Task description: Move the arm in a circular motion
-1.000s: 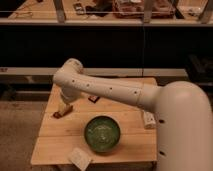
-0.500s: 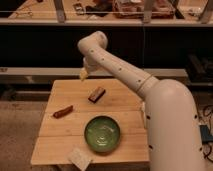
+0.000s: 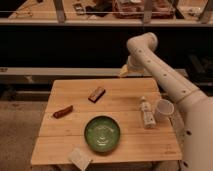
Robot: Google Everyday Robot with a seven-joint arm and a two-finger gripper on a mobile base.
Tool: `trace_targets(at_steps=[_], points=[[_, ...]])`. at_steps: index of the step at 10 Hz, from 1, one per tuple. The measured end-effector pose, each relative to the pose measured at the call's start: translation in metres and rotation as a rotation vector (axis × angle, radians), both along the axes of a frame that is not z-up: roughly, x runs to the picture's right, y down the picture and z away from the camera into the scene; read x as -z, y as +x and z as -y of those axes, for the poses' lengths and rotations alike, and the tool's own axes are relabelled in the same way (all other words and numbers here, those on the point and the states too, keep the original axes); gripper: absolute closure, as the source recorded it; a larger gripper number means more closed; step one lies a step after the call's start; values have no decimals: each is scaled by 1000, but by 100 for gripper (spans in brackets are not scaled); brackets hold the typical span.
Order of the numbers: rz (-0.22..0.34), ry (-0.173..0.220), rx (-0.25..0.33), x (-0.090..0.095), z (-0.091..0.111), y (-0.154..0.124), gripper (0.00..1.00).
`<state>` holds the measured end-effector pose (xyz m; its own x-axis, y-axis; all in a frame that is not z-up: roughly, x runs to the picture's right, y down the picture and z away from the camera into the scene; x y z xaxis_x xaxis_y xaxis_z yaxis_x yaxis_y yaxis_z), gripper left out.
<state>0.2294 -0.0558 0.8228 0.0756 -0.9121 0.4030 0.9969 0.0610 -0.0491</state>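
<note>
Nearest to me, at the front edge of the wooden table (image 3: 50, 150), lies a small white packet (image 3: 80, 158), and behind it a green bowl (image 3: 102, 133). Further in are a reddish stick (image 3: 63, 111) on the left, a brown bar (image 3: 97, 93) in the middle, and a white bottle (image 3: 146, 113) just beside a white cup (image 3: 163, 109) on the right. The arm (image 3: 167, 80) rises from the near right, slants far and left to its rounded elbow (image 3: 142, 42), then bends down. The gripper (image 3: 123, 71) hangs over the table's far edge and seems to hold nothing; how far it is open I cannot tell. I think a circle has free room here, because everything lies lower and nearer
</note>
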Motion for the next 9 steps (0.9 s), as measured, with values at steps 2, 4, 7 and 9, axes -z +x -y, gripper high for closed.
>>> trace_targets(at_steps=[2,4,7,9], points=[[-54,-48,-83,28,-54,41,20],[-50,-99,-115,63,-112,41,20],[6,-168,42,114,-188,-30,20],[49,-192,192,140,-220,-88,20]])
